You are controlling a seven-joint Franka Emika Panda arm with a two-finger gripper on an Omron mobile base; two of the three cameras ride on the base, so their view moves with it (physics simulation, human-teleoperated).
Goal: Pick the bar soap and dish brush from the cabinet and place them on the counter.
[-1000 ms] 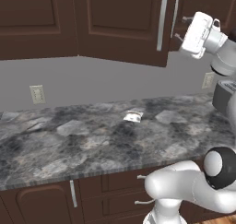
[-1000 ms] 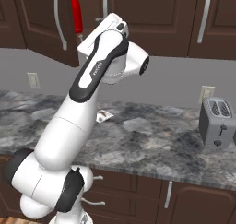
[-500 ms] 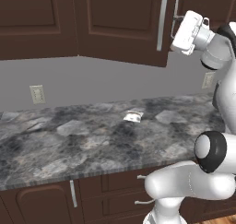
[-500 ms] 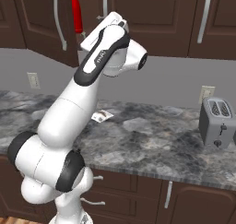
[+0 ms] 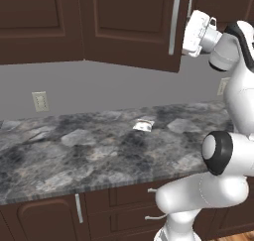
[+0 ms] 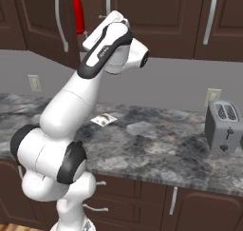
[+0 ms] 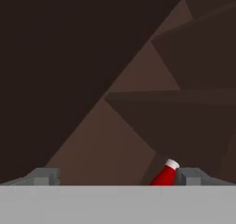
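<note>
I have the arm raised toward the cabinet (image 5: pixel 124 27), with the hand up near the edge of the open door, beside its long silver handle (image 5: pixel 174 21). From the right base camera I can see a tall red bottle (image 6: pixel 78 15) standing inside the opening, and the hand camera catches the same bottle (image 7: pixel 164 174) low in its frame against the dark brown inner walls. That bottle is not what I am after.

I cannot make out the bar soap or the dish brush from here; the cabinet interior is too dark and mostly hidden, so I judge they sit further in or out of the camera's line.

Thinking ahead to the handling: I expect the soap to be light, stiff and smooth, so likely to slip. I would take it across its short width, jaws flat on the two long sides, and close firmly. The brush I expect to be very light and rigid; its thin handle could twist in the grip, so I would pinch it near the head end, where the weight should sit.

The jaws (image 7: pixel 115 176) stand wide open, about as far apart as they go, and nothing is between them or touching them.

Below, the grey marbled desk (image 5: pixel 74 155) carries a small whitish packet (image 5: pixel 144 125) and, off to the right, a toaster (image 6: pixel 224 125).
</note>
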